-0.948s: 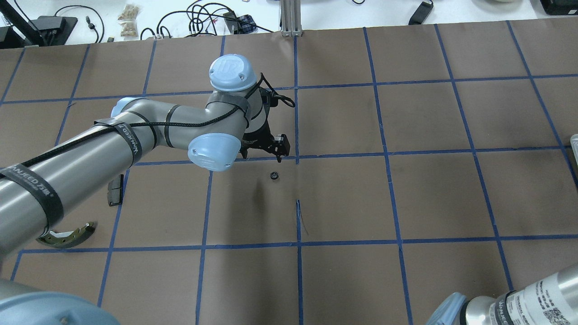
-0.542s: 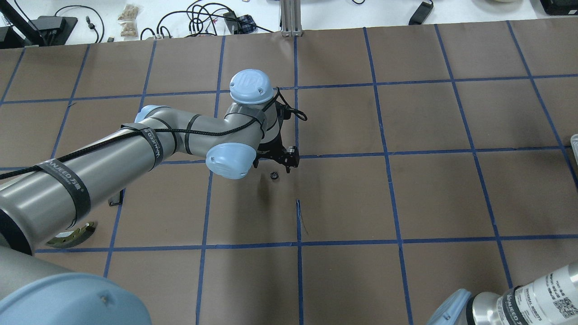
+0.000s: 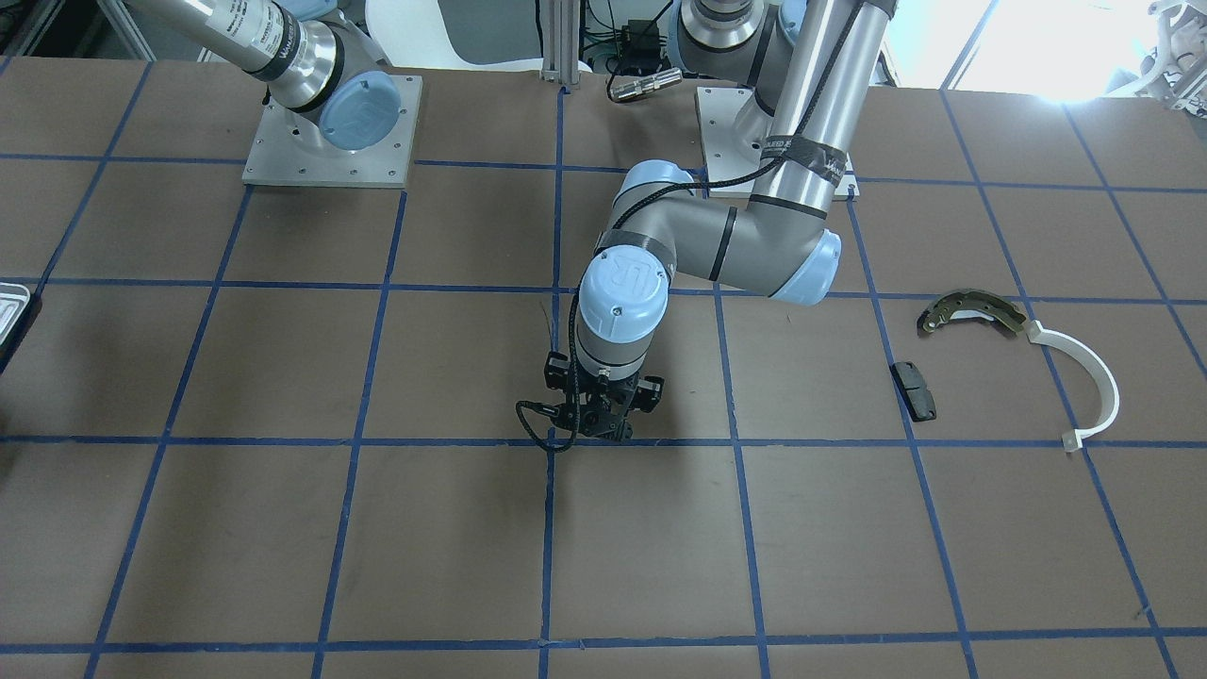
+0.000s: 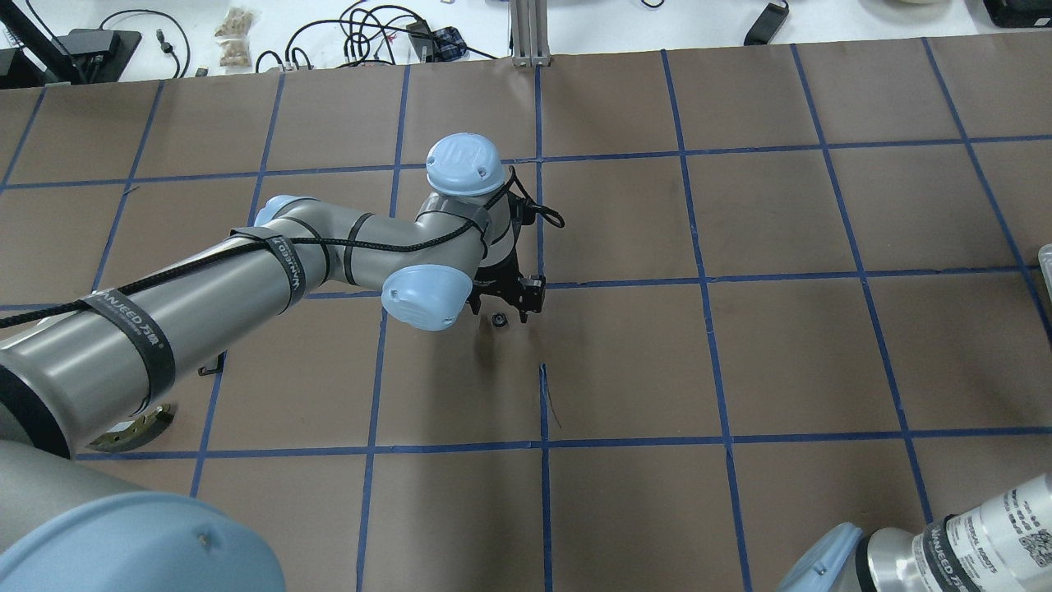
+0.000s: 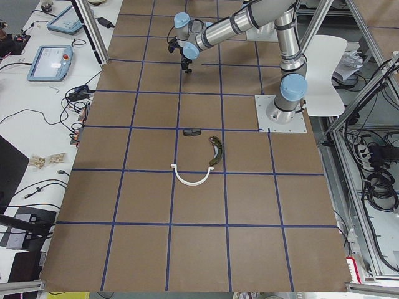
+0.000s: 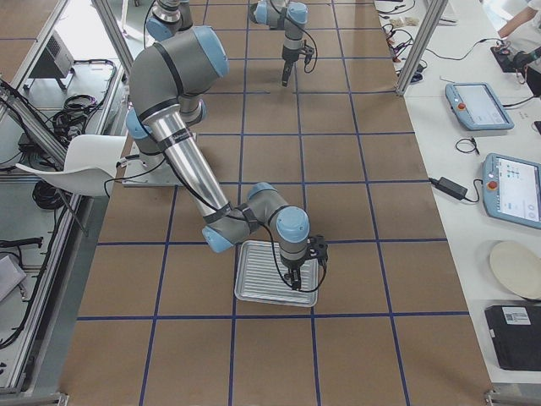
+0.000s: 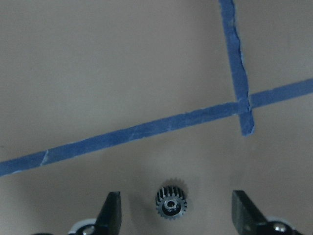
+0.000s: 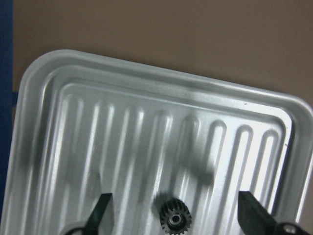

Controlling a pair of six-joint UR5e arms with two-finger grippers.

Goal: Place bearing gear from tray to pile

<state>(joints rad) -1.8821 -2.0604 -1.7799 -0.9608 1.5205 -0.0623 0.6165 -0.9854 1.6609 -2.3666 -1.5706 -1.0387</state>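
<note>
A small black bearing gear [image 7: 171,204] lies on the brown table paper near a blue tape crossing; it also shows in the overhead view [image 4: 498,319]. My left gripper [image 7: 175,195] is open, low over it, one finger on each side, not touching. A second gear [image 8: 174,216] lies in the silvery ridged tray [image 8: 146,98]. My right gripper [image 8: 173,195] is open and straddles that gear. The pile lies apart on my left: olive-brass shoe [image 3: 971,311], white arc [image 3: 1084,377], black pad [image 3: 915,389].
The tray sits at the table's right end [image 6: 262,283], with only its corner showing in the front view [image 3: 9,311]. Two grey base plates [image 3: 330,141] stand at the robot's side. Cables and a metal post [image 4: 530,33] lie beyond the table's far edge.
My left arm has moved right and toward the gear and dropped lower, so its open fingers now flank the gear. The gear has not moved.
</note>
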